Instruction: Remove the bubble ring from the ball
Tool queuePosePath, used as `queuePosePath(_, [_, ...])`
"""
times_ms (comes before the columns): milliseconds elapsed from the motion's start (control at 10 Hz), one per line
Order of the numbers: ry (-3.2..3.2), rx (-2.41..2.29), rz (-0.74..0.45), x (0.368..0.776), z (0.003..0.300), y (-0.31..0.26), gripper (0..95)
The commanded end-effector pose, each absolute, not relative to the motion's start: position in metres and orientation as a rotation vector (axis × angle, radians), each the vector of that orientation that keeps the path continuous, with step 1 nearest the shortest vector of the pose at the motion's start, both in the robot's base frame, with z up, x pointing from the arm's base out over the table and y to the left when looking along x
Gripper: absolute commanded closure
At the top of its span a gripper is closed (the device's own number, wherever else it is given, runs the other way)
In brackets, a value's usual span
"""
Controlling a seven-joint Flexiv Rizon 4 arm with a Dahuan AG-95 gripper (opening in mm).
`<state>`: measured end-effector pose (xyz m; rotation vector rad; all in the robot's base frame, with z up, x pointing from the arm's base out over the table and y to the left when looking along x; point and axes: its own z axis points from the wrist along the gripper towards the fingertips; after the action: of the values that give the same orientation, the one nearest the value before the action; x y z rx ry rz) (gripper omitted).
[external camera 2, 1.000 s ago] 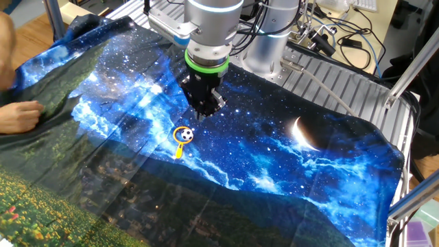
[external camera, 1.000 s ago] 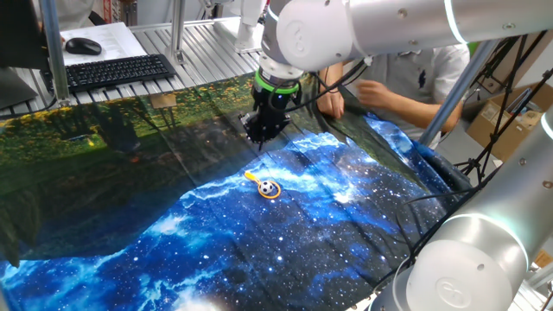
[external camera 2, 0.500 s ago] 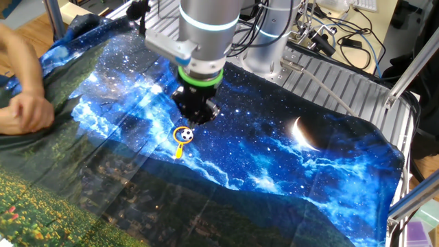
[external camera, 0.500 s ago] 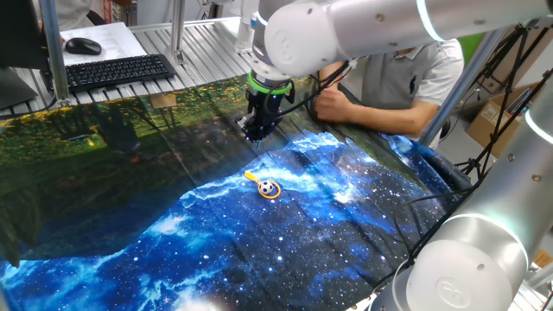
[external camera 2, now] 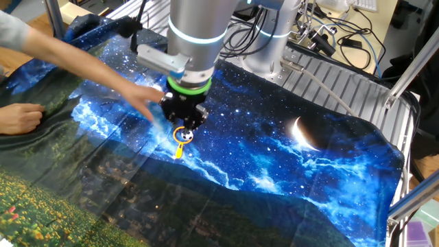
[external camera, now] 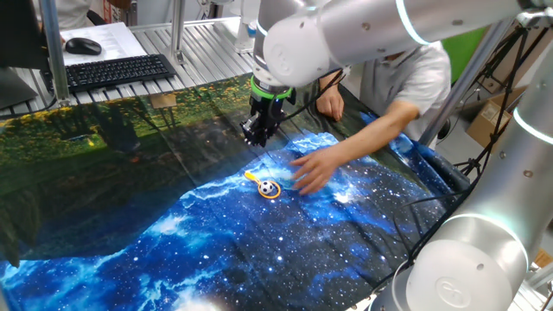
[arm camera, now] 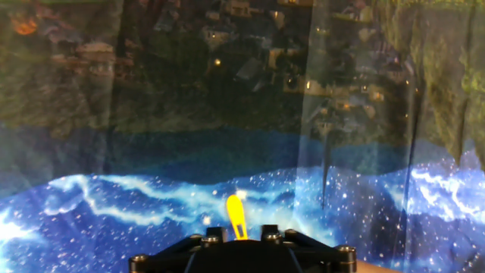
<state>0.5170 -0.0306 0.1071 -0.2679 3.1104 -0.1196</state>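
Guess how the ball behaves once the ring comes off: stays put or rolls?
Likely rolls: the ball is round, and only the bubble ring encircling it looks like a stop. The cloth lies draped with creases, so it may drift unevenly. It looks tiny, probably light; the nearby hand could nudge it.

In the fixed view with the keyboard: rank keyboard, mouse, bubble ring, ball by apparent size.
1. Keyboard, clearly largest.
2. Mouse.
3. Bubble ring, hoop plus handle.
4. Ball, sitting inside the hoop, so smaller than it.
Keyboard and mouse sit farther from the camera, so they look smaller than they are.
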Motion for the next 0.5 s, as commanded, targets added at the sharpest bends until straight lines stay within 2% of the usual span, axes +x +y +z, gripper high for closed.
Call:
queuePosePath(100, [3.120,-0.292,-0.119,0.517,0.105,-0.029,57.0])
queuePosePath(500, [3.125,-0.306,-0.122,0.516,0.085,-0.028,57.0])
